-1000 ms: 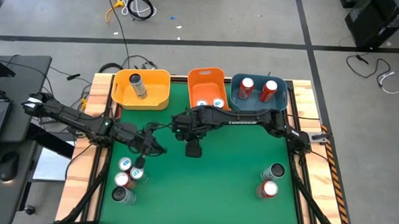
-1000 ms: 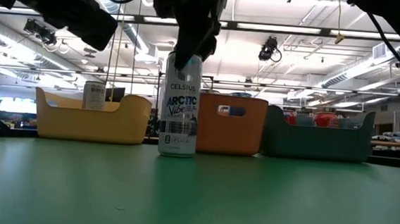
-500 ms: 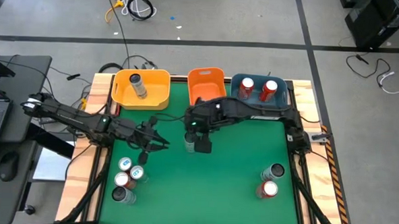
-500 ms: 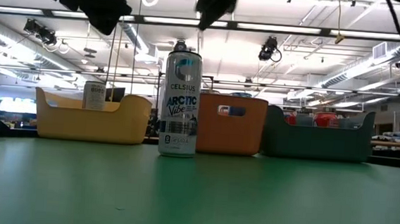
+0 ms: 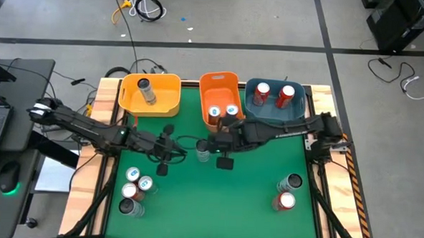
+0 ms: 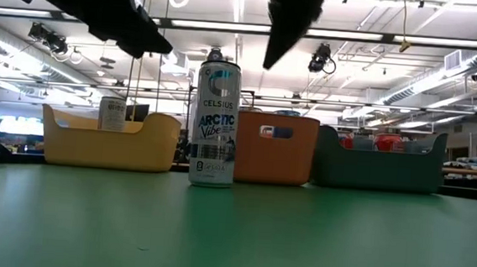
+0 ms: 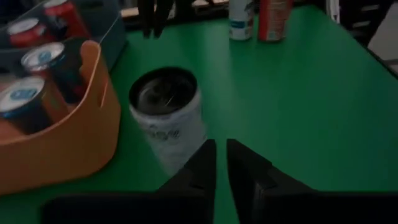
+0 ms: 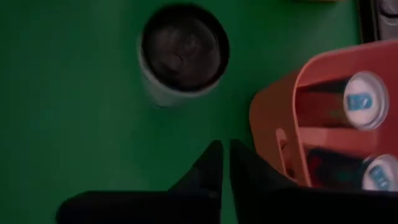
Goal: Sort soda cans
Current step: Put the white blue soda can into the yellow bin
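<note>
A white soda can [image 5: 203,154] with blue marks [image 6: 215,123] stands upright on its base on the green table, in front of the orange bin [image 5: 219,82]. No gripper touches it. My left gripper [image 5: 173,152] is just left of the can, fingers shut [image 7: 221,152], pointing at it. My right gripper [image 5: 225,163] hangs just right of the can and above the table, also shut [image 8: 224,152]. Two blue-topped cans [image 5: 222,111] stand in the orange bin. A dark-topped white can [image 5: 146,91] is in the yellow bin, and two red cans [image 5: 274,94] are in the blue bin.
Several cans [image 5: 134,189] stand clustered near the table's near left corner. A dark-topped white can [image 5: 290,183] and a red one [image 5: 285,201] stand near right. The three bins line the far edge. Open green surface lies in the middle and near side.
My right gripper has let go of the white can's top, risen clear of it, moved toward the table's right edge and shut. The can stays upright where it was set. My left gripper has moved a little toward the can.
</note>
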You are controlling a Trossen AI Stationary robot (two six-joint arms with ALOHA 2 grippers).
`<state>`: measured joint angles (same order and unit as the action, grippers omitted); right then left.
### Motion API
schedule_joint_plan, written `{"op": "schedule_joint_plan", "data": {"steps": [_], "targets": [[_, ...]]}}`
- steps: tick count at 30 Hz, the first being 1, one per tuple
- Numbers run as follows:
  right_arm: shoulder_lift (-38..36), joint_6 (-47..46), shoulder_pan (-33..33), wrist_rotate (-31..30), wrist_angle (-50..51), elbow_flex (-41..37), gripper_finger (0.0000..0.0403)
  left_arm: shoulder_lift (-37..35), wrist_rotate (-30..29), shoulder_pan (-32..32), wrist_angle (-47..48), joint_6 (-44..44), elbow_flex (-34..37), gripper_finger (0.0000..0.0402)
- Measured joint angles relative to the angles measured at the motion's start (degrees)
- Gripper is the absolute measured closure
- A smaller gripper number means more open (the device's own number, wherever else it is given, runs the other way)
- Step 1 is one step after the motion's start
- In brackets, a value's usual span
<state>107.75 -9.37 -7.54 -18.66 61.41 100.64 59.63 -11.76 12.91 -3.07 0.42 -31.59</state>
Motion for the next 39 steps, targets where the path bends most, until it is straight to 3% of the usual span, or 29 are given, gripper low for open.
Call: {"op": "schedule_joint_plan", "data": {"steps": [3,10,15,19,23,29,33,39], "targets": [[-5.20,-3.60,-1.07,-1.44,-10.86,-10.87,0.0386,0.72,4.34,-1.67,-2.40,1.10,0.00,0.0394],[-12.66,-5.52,-4.04,-3.04,-44.02,-32.83,0.0399,0.73,15.70,-7.62,-17.51,-0.65,6.96,0.0398],[-13.62,-6.14,-6.16,-9.92,-58.71,-41.38,0.0401,0.71,20.35,-10.97,-28.79,-4.10,13.81,0.0399],[-13.27,-6.16,-7.14,-12.20,-66.72,-45.33,0.0402,0.73,18.82,-12.16,-34.18,-5.18,17.79,0.0395],[-13.23,-7.47,-6.81,-13.34,-71.85,-48.57,0.0402,0.73,15.74,-13.02,-36.13,-6.34,19.87,0.0364],[-13.16,-7.40,-6.08,-13.72,-75.62,-50.94,0.0402,0.75,14.87,-13.31,-36.71,-9.70,19.81,0.0265],[-13.14,-7.12,-5.94,-13.40,-75.98,-50.97,0.0402,0.64,15.79,-13.95,-32.14,-13.20,14.39,0.0196],[-13.14,-6.97,-6.23,-12.88,-75.79,-50.95,0.0402,3.05,15.13,-14.03,1.31,-6.89,-4.63,0.0128]]}}
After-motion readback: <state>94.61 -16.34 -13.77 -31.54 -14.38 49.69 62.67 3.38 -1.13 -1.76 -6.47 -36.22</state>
